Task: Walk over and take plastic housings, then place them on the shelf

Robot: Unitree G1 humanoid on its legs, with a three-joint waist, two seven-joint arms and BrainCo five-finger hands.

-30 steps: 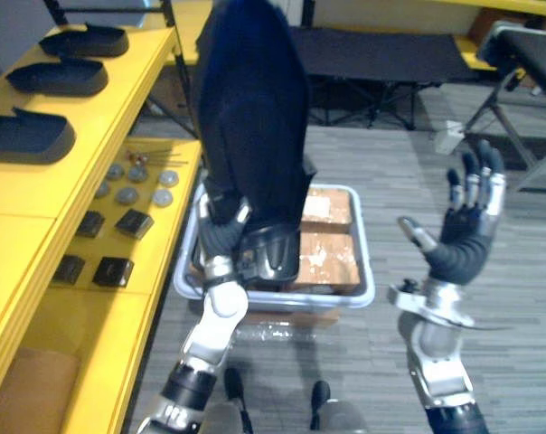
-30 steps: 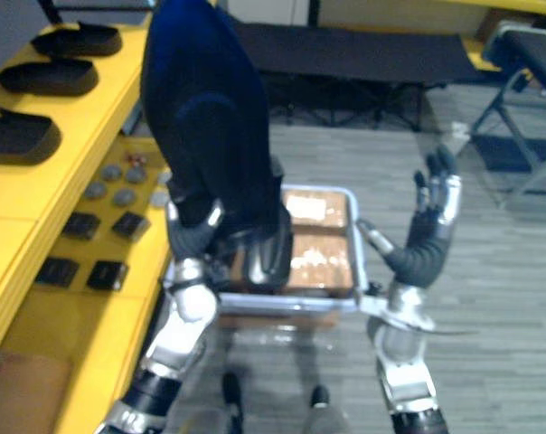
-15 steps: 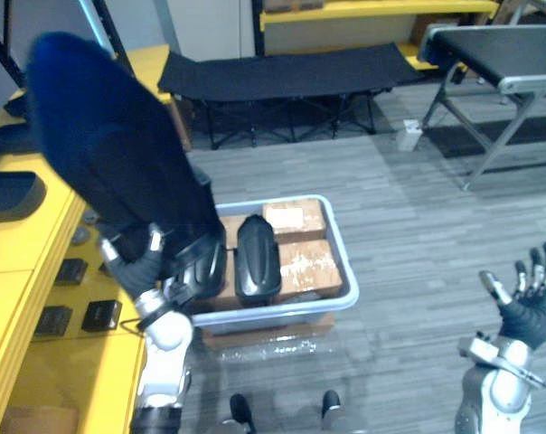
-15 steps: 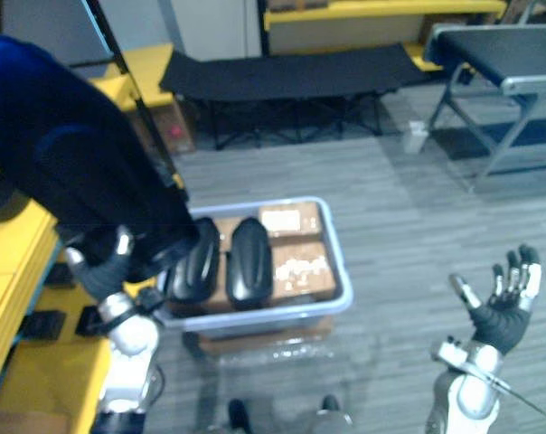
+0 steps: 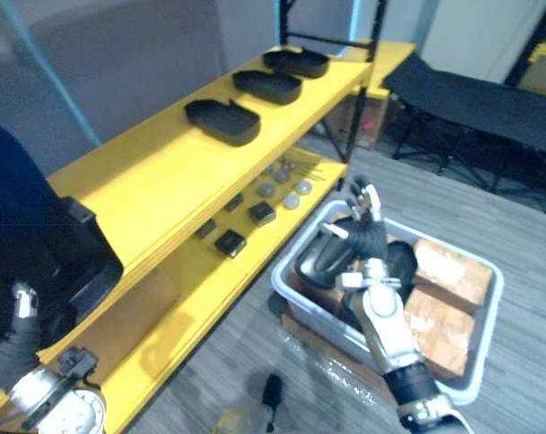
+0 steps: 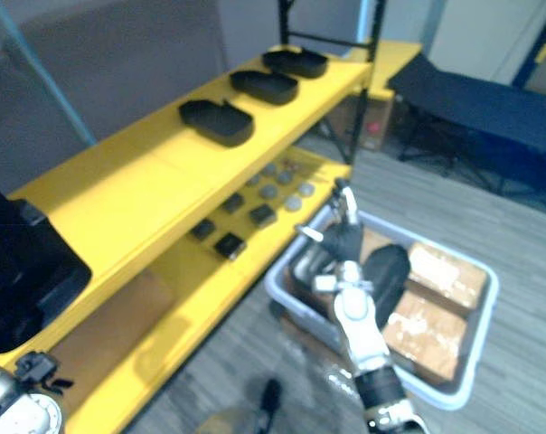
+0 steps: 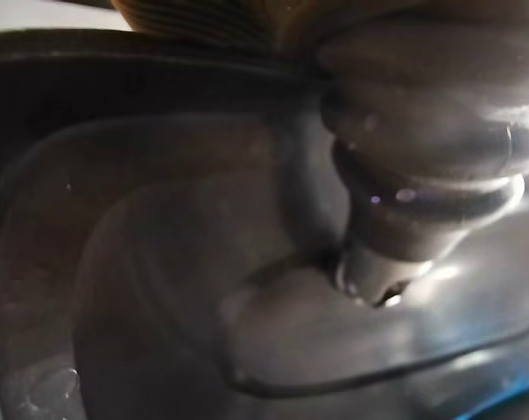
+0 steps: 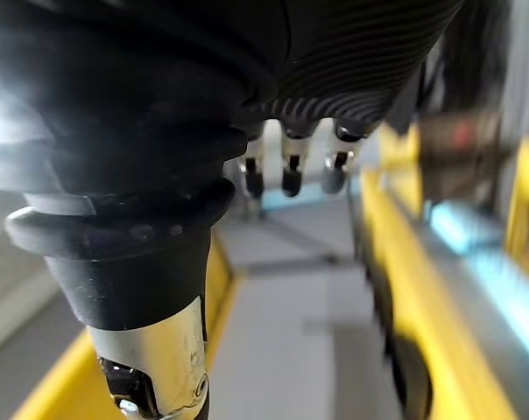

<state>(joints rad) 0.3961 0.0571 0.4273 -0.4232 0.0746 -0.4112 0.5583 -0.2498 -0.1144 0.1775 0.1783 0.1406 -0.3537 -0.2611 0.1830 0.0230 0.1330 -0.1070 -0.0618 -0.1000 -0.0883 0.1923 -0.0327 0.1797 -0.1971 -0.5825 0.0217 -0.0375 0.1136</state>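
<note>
A large dark plastic housing is up in the left hand at the near end of the yellow metal shelf. It overlaps the edge of the upper board, but whether it touches the board cannot be told. The left hand's fingers are curled over the housing's lower edge, and in the left wrist view its thumb presses on the smooth inner wall.

Farther along the upper board lie three black tray-shaped plastic housings in a row, well apart from the held one. On the lower board lie small black square parts and grey round discs.

Beside the shelf, on the grey floor, stands a pale grey plastic bin. It holds more rounded black housings next to brown cardboard boxes.

The right hand is raised over the bin, fingers straight and spread, holding nothing.
</note>
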